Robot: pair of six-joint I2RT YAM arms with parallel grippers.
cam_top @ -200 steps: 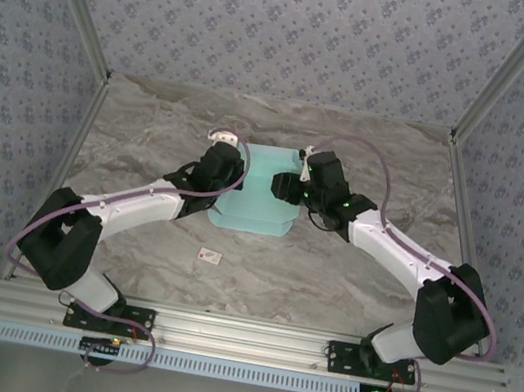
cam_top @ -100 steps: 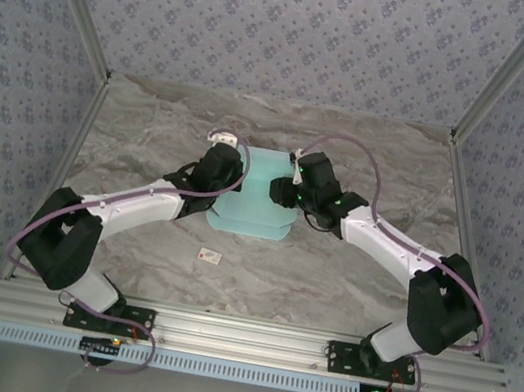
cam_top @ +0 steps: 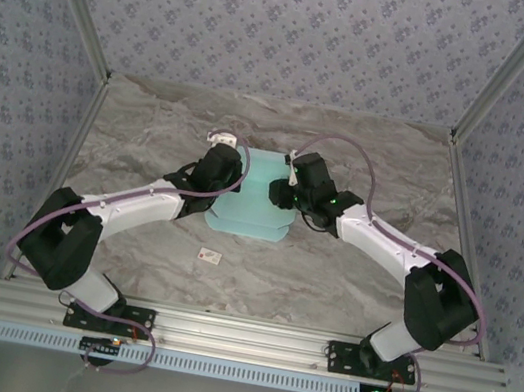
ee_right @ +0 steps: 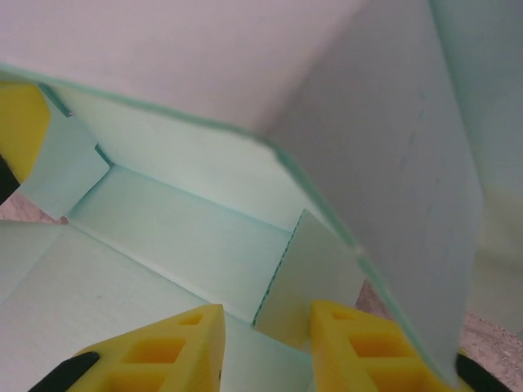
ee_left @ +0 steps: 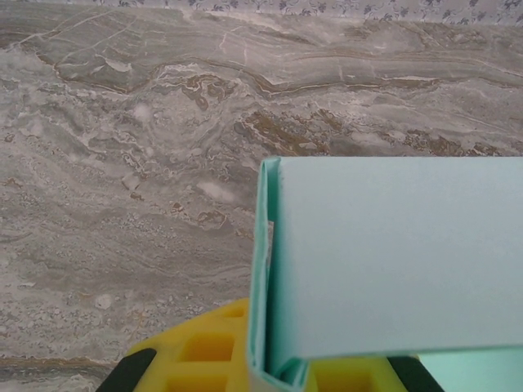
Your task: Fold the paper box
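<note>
Two tools meet at the paper box, which sits mid-counter. The left tool is clenched on the box's left folded edge; the right tool, at the box's right side, has jaws apart, thin card standing loosely between them

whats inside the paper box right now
From the right wrist view, the paper box shows just its own mint floor, walls and a small upright flap, with the right gripper reaching in. The corner behind the tall right-hand wall is covered.
</note>
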